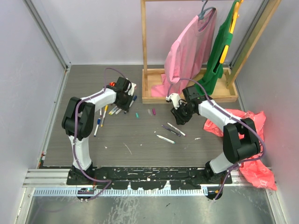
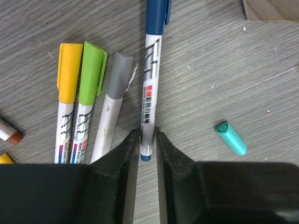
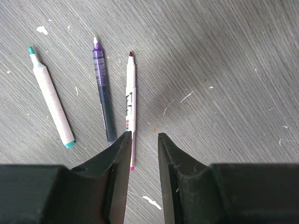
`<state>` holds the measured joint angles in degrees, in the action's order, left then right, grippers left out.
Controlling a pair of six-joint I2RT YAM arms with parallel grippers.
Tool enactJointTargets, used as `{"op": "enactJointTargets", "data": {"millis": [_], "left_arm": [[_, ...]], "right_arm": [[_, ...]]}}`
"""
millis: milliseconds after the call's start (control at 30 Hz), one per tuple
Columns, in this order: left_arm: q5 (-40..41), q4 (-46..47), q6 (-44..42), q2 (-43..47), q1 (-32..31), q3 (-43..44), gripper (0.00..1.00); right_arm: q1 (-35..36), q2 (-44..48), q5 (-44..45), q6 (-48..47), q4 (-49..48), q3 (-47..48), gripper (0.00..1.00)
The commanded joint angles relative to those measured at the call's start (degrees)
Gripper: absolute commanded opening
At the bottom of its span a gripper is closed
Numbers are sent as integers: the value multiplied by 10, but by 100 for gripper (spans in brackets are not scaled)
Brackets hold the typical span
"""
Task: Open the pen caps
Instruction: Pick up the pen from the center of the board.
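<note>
Between the left gripper's [image 2: 147, 136] fingers lies the tail of the blue pen [image 2: 150, 93]. The jaws stand narrow, one at each side of the barrel, but I cannot tell whether they pinch it or only flank it. The pen runs straight away from them, flat on the table [image 1: 140, 149], with its blue cap [image 2: 156, 16] on at the far end. Just left of it lie a grey pen [image 2: 114, 107], a green cap [image 2: 91, 72] and a yellow cap [image 2: 69, 72], both on their pens. A teal cap [image 2: 231, 137] lies loose to the right, well apart.

The right gripper [image 3: 142, 137] hangs over three uncapped pens: a teal-tipped pen [image 3: 50, 98], a purple pen [image 3: 103, 93] and a red-tipped pen [image 3: 131, 98]. Its jaws are a little apart with only bare table between them. The red-tipped pen's tail lies just beside the left finger.

The step in hand looks like taking the blue pen by its tail. Next, I judge, the left jaws need a firm hold and a lift. The right gripper must then come across, close on the blue cap alone and pull along the barrel's line.

The table is grey, wood-grained, scuffed and flecked with white. A red sheet [image 1: 252, 140] is crumpled at its right edge. At the far side stands a wooden rack [image 1: 145, 46] with a pink shirt [image 1: 187, 51] and a green garment [image 1: 219, 51]. Plain pale walls close in the space.
</note>
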<state>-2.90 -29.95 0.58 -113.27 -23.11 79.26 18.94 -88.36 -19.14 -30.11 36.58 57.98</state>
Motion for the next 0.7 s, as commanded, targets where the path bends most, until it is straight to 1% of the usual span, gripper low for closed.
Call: {"op": "enactJointTargets", "data": {"millis": [0, 167, 300, 400, 433, 533, 667], "left_arm": [[-10, -10, 2, -3, 3, 19, 19], [-17, -12, 4, -1, 3, 19, 10], [-29, -7, 7, 9, 3, 12, 9], [-38, 5, 11, 28, 3, 2, 2], [-41, 12, 14, 39, 3, -5, 0], [-62, 39, 28, 79, 3, -38, 0], [-102, 95, 63, 162, 4, -100, 0]], "right_arm": [[-1, 14, -8, -8, 1, 19, 35], [-2, 14, -6, -8, 1, 20, 35], [-1, 16, -8, -8, 1, 20, 35], [-1, 18, -17, -6, 3, 21, 35], [-1, 21, -21, -5, 4, 23, 35], [-2, 30, -42, -4, 6, 25, 35], [-1, 48, -77, 0, 8, 28, 35]]}}
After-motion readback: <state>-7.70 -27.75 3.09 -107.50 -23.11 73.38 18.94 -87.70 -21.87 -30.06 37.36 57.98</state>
